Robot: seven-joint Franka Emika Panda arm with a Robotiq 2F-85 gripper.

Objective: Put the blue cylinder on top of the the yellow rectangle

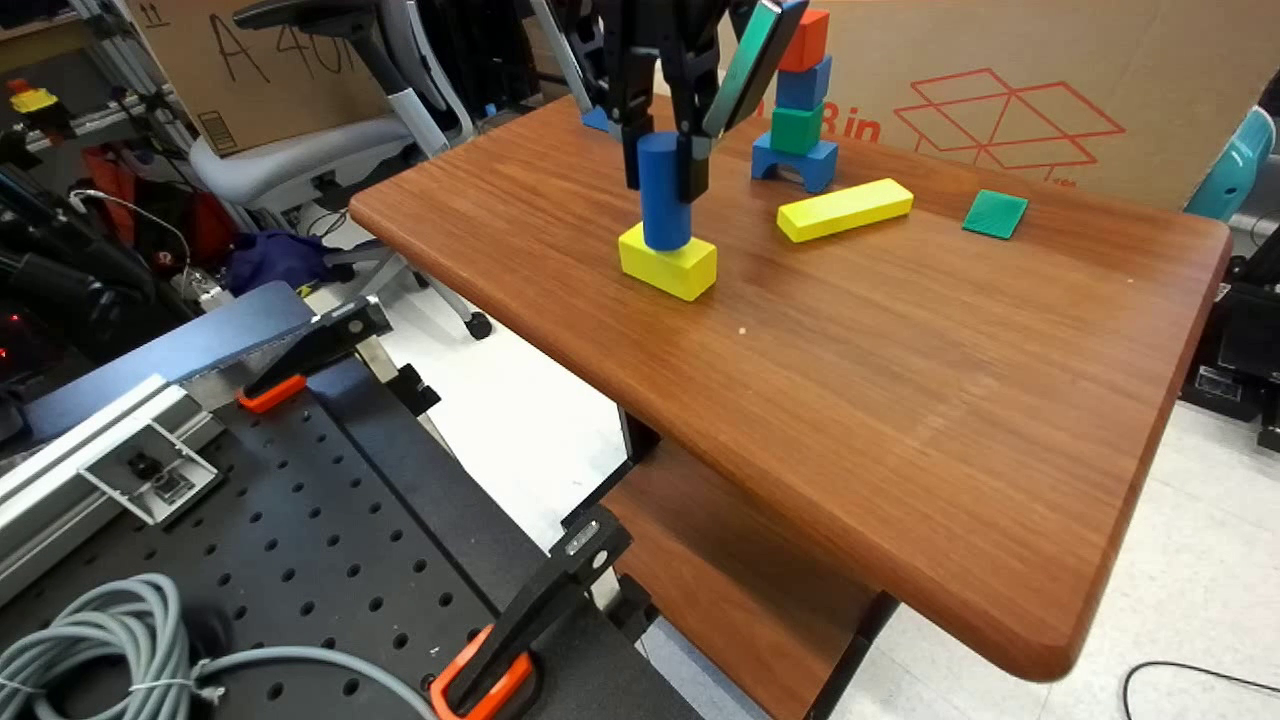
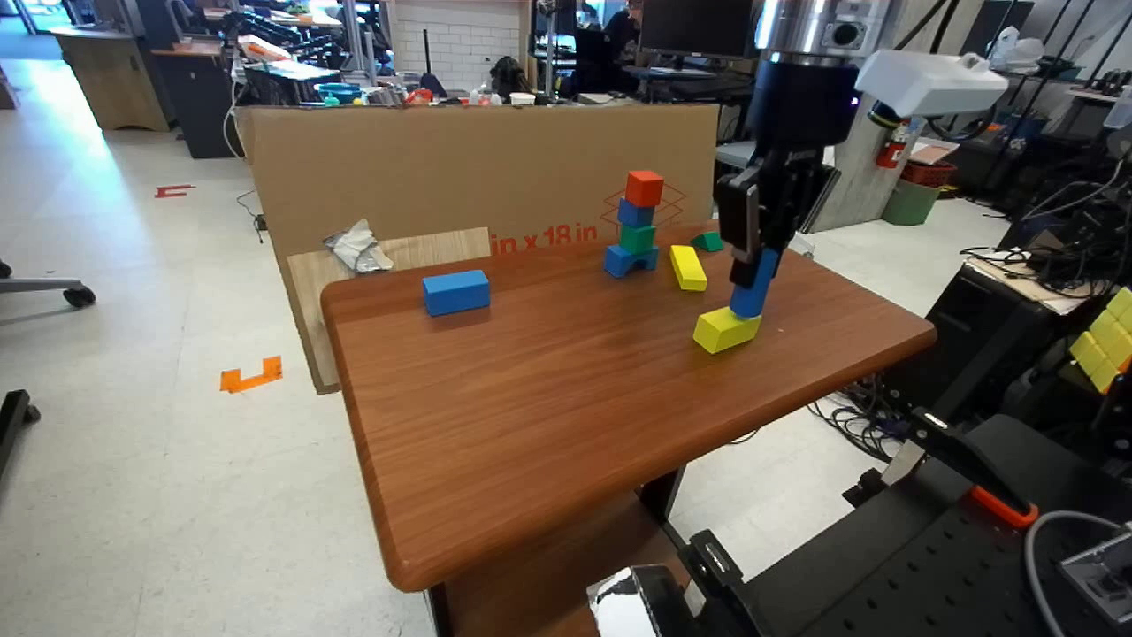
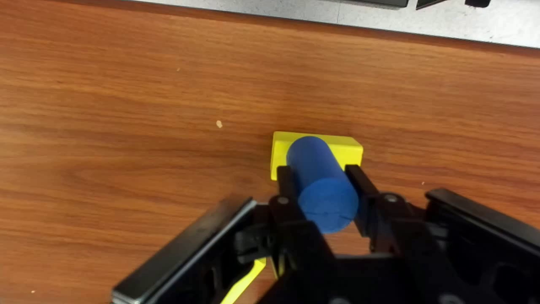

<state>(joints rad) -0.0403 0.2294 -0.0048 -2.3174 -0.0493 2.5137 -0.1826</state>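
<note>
The blue cylinder (image 1: 664,215) stands upright over the yellow rectangle (image 1: 660,272), in both exterior views. Its lower end meets the block's top face or is just above it; I cannot tell which. My gripper (image 1: 662,188) points down, its two fingers shut on the cylinder's upper part from both sides. In an exterior view the cylinder (image 2: 752,294) sits toward one end of the yellow rectangle (image 2: 721,333). In the wrist view the fingers (image 3: 318,169) press against the cylinder (image 3: 327,202), and the yellow rectangle (image 3: 349,153) shows below it, partly hidden.
A longer yellow bar (image 1: 845,210) lies near a tower of stacked blocks (image 1: 797,130) on a blue arch. A green piece (image 1: 995,214) lies beyond the bar. A blue block (image 2: 456,293) lies near the table's far edge. A cardboard box (image 1: 1000,60) stands behind the table.
</note>
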